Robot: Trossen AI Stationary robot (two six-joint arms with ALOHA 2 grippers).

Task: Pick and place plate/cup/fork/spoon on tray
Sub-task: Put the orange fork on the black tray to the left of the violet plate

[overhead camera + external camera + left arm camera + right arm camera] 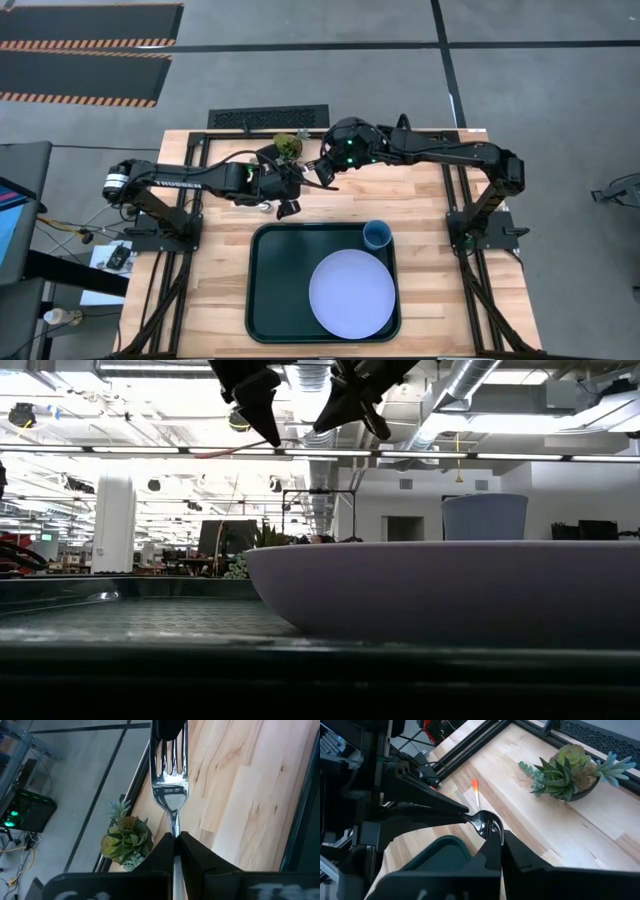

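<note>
The fork (170, 785), silver tines up in the left wrist view, is held in the air between both grippers above the far middle of the table. My left gripper (292, 183) is shut on its neck, and my right gripper (322, 172) is shut on its tine end (486, 822). The fork's handle sticks out past my left gripper. The plate (350, 293) and the cup (377, 235) stand in the tray (268, 290). The fork's handle has an orange end. My left gripper pinches the fork's thin neck (174, 827) between its two fingers, just below the head. The fingers lie across the fork. The fork sticks out past them, clear of the table. My right gripper holds the fork's tine tips (169, 742) from the opposite end. Its dark fingers (512, 852) are closed over the head's tip and hide the contact. The fork head is clear of the table.
A small potted succulent (288, 148) stands at the table's far edge, just behind the grippers. The tray takes up the near middle. Bare wood lies to the tray's left (200, 280) and right (440, 290).
</note>
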